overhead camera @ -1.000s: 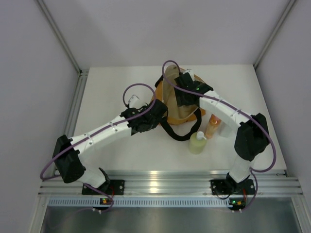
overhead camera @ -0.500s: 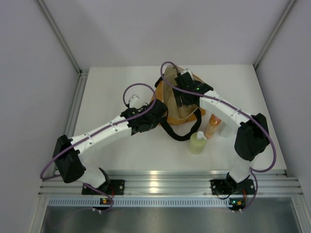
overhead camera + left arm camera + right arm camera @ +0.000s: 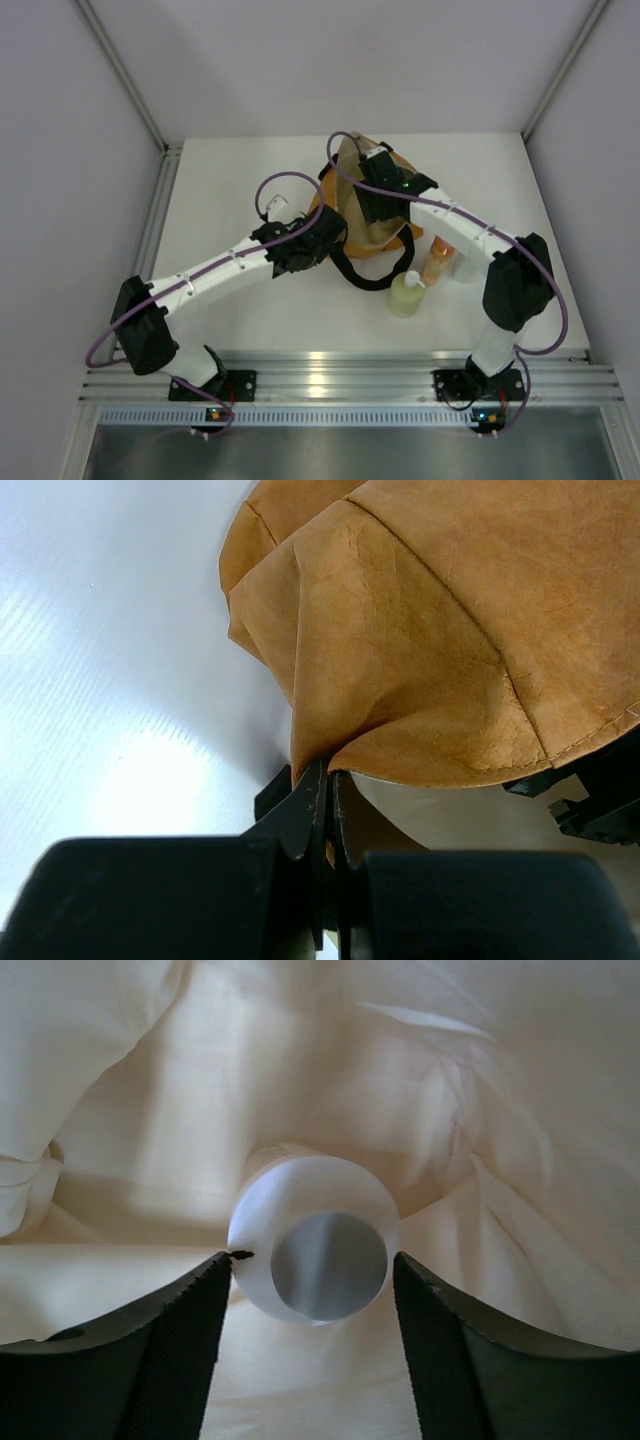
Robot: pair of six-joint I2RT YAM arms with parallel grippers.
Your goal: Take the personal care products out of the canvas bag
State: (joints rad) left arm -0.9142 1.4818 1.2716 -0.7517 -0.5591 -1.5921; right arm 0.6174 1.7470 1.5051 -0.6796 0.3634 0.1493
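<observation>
Most of the far middle of the white tabletop (image 3: 230, 180) is taken by the canvas bag (image 3: 372, 232). The left fingers (image 3: 305, 815) are closed on a fold of its orange rim and hold the mouth up. Near the bag, on its right, stand the pump bottle (image 3: 405, 297) and the slimmer orange bottle (image 3: 436, 262), both already out. Inside, on the cream lining, sits the cream jar (image 3: 315, 1250). The right fingers (image 3: 170, 1350) are spread wide, one on each side of it, gripping nothing. I judge the step to be the grasp of the jar. Next these fingers must close squarely on its round wall, then lift it without catching the lining.
</observation>
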